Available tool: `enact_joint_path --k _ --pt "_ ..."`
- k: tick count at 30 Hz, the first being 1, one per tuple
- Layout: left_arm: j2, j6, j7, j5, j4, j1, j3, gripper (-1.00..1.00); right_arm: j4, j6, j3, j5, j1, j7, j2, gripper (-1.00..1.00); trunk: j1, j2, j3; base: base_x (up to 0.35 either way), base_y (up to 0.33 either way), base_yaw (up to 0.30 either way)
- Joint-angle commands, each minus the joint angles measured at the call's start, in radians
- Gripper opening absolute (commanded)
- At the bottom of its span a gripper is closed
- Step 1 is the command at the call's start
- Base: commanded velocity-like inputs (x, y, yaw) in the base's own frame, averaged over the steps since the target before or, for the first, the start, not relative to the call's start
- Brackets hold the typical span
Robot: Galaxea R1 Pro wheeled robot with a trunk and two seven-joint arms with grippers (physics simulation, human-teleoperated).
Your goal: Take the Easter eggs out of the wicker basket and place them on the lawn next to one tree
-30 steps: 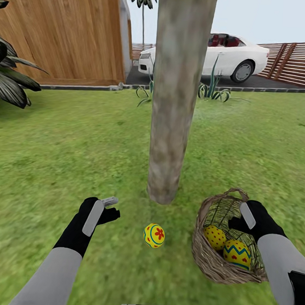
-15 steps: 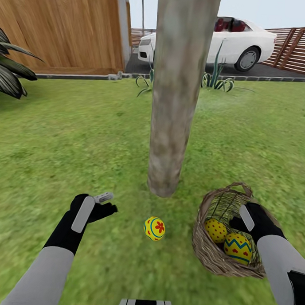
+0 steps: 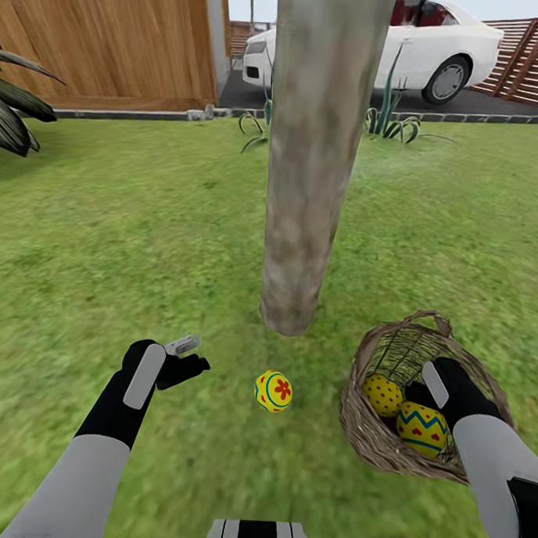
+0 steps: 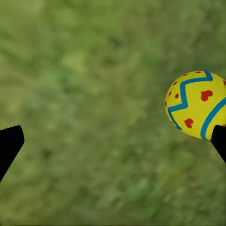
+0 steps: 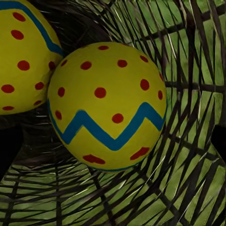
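Light: bright, even daylight, no glare.
Shadows: faint around the trunk (image 3: 308, 185), darker patch on the lawn (image 3: 130, 216) far left of it.
Blur: grass smeared nearest the camera below the trunk; left wrist grass soft, egg (image 4: 197, 104) crisp.
Right wrist: sharp weave (image 5: 188, 94), dark corners.
Distortion: trunk widens upward.
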Motion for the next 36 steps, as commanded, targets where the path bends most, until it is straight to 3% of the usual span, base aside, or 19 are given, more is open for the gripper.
enact_joint_path --k 1,9,36 --pt "-0.001 0.003 0.009 0.011 -0.001 0.0 0.002 1.0 -0.001 -0.012 -0.001 -0.01 0.0 -0.008 0.0 1.0 0.0 -0.001 -0.005 0.0 0.0 0.0" --pt "-0.002 0.002 0.01 0.012 -0.001 0.0 0.003 1.0 -0.001 -0.107 0.01 -0.01 0.0 -0.007 -0.001 1.0 0.004 -0.002 -0.036 0.0 0.0 0.0" --pt "-0.007 0.001 0.01 0.017 0.0 0.0 0.004 1.0 0.0 -0.117 0.021 -0.009 0.0 -0.007 -0.002 1.0 0.016 -0.009 -0.136 0.0 0.0 0.0"
